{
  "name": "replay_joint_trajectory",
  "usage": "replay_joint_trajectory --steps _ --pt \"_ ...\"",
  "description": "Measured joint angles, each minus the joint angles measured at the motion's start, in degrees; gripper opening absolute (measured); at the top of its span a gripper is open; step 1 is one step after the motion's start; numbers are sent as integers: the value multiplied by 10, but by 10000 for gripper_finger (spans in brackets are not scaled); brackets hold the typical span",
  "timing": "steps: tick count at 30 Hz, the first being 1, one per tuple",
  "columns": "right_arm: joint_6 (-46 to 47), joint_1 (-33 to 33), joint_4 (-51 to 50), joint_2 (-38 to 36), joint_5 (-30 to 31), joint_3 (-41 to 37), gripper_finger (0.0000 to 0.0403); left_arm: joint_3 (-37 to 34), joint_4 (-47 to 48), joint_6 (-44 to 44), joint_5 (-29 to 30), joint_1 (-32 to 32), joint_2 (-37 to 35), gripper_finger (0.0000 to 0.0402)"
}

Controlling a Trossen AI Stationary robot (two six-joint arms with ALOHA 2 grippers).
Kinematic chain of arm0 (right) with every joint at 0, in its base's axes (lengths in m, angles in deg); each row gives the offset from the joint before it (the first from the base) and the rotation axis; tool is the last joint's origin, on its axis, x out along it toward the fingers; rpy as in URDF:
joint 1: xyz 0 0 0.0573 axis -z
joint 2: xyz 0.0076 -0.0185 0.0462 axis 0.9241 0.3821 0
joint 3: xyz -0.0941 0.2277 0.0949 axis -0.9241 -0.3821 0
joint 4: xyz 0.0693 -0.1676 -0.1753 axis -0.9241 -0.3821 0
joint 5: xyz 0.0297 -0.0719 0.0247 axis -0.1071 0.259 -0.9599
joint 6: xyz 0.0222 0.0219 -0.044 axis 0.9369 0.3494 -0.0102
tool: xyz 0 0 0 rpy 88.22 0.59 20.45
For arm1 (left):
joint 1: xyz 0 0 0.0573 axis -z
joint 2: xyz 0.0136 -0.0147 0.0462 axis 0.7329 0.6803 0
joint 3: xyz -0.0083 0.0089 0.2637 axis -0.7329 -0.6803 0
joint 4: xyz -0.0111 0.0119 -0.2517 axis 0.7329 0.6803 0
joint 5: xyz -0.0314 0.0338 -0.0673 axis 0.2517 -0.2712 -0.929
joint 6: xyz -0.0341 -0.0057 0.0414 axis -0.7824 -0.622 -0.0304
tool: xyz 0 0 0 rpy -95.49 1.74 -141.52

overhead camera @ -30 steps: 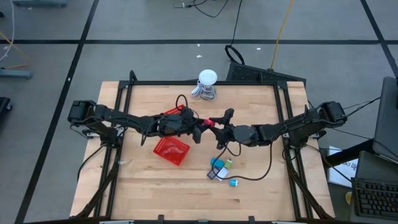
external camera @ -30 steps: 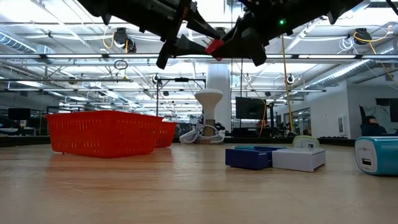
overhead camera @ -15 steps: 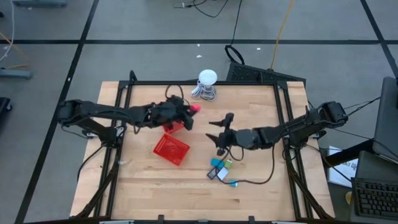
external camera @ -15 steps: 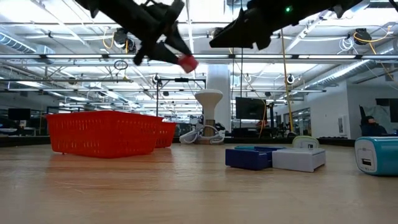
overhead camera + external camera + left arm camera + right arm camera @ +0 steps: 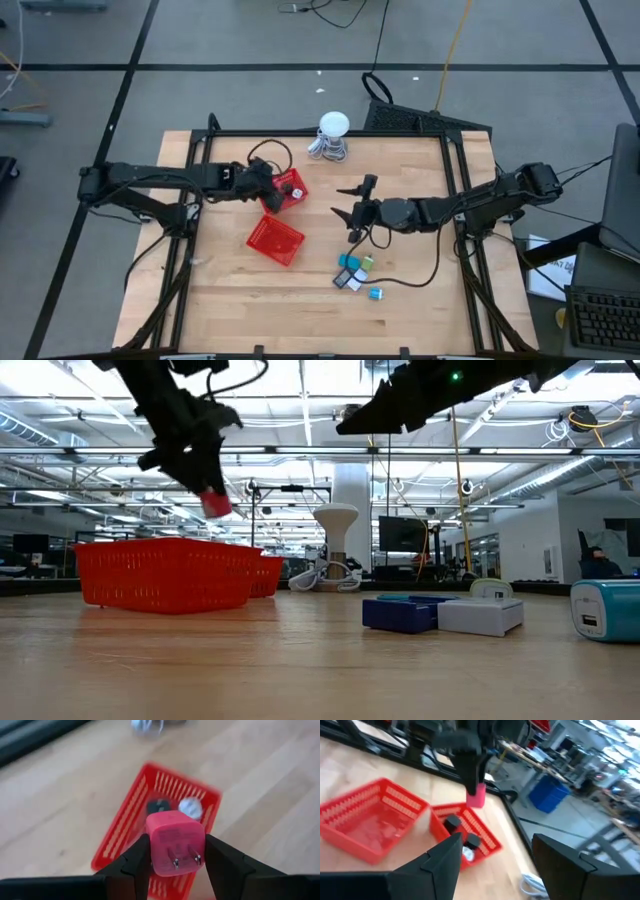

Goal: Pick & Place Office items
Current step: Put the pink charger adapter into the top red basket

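My left gripper (image 5: pixel 175 851) is shut on a pink-red plug-in charger (image 5: pixel 176 839) and hovers over the far red basket (image 5: pixel 292 188), fingers pointing down (image 5: pixel 198 470). That basket holds a black piece (image 5: pixel 159 806) and a white one (image 5: pixel 190 806). A second red basket (image 5: pixel 275 241) sits nearer. My right gripper (image 5: pixel 346 210) is open, raised above the table's middle (image 5: pixel 497 862). A cluster of small pieces (image 5: pixel 352 271) and a light blue one (image 5: pixel 376 293) lie on the table below it. My left gripper pinches the pink-red charger by its two opposite side faces (image 5: pixel 152 845), one finger (image 5: pixel 137 862) on each side. The fingers come from above, slanting down. The charger is lifted clear above the far basket, with its metal prongs (image 5: pixel 184 862) facing the wrist camera.
A white round-headed gadget with coiled cable (image 5: pixel 333 135) stands near the far edge. In the low view a dark blue piece (image 5: pixel 400 612), a white piece (image 5: pixel 482 616) and a light blue one (image 5: pixel 606 610) rest on the wood. Black cable trails by the right arm (image 5: pixel 420 275).
A second ago both grippers met at the pink-red charger above the table's middle. My right gripper let go and stayed there. My left gripper kept the charger, carried it toward the table's left and far side, tipped downward and now hangs over the far basket.
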Motion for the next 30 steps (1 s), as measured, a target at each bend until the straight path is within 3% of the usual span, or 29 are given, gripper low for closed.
replay_joint_trajectory --steps 4,10,30 --pt "26 12 -8 0 -35 0 226 0 -9 3 -26 -9 32 153" --pt "28 14 -15 0 -34 0 221 0 -27 7 -72 -21 85 153" --pt "26 14 -20 0 -34 0 216 1 -70 6 -106 -47 179 153"
